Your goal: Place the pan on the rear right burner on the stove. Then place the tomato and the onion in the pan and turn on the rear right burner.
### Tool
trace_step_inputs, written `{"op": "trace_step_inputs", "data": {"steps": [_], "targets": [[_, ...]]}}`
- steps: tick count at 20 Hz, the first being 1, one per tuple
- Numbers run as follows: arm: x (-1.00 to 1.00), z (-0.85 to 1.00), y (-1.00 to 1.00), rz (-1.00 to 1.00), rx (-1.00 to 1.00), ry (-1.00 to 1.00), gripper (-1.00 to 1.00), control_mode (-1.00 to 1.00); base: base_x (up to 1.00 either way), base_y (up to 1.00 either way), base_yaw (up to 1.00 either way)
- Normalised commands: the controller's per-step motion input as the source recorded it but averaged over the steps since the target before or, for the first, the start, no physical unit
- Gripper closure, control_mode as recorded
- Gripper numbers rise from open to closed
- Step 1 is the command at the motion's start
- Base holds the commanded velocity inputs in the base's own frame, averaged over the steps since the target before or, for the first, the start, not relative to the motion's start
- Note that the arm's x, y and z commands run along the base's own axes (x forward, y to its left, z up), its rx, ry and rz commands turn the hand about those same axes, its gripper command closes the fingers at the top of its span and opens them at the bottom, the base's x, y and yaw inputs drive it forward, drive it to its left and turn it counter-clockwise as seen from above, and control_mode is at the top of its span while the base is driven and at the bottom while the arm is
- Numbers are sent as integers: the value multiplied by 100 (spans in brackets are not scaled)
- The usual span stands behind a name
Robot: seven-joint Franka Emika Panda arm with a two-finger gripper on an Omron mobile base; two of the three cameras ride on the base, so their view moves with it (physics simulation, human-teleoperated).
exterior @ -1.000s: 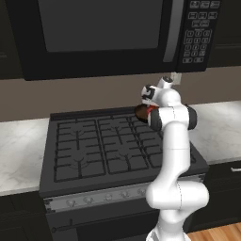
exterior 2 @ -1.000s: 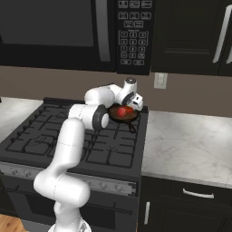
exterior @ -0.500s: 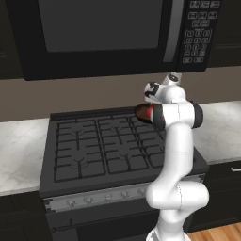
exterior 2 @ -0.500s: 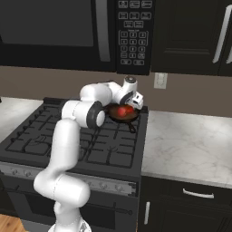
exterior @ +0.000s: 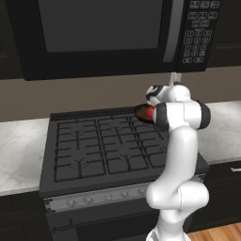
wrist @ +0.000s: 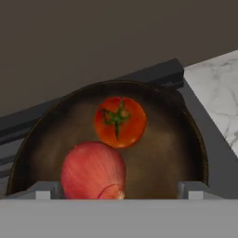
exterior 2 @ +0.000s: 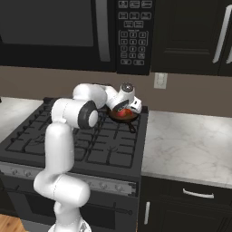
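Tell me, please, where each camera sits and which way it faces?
Left base view: behind the arm's left, looking forward and down over the stove; arm rises lower right.
Right base view: behind its right, same stove; arm rises lower left, gripper over the pan.
Hand view: on the hand, looking down into the pan at tomato and onion; open fingertips at the bottom.
Both base views share stove, microwave and pan.

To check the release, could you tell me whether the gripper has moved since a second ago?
Yes: the gripper has moved slightly down and back toward the base, over the pan, fingers open.
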Motion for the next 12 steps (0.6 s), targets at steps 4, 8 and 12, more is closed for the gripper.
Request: {"op": "trace_step_inputs", "data": {"steps": [4,8,12], "targets": [[-52,32,-1,0,-2,-14,-100,-100,0,0,0],[-69,39,0,0,-3,-16,-100,-100,0,0,0],[-81,59,0,0,-6,-20,-100,-100,0,0,0]]}}
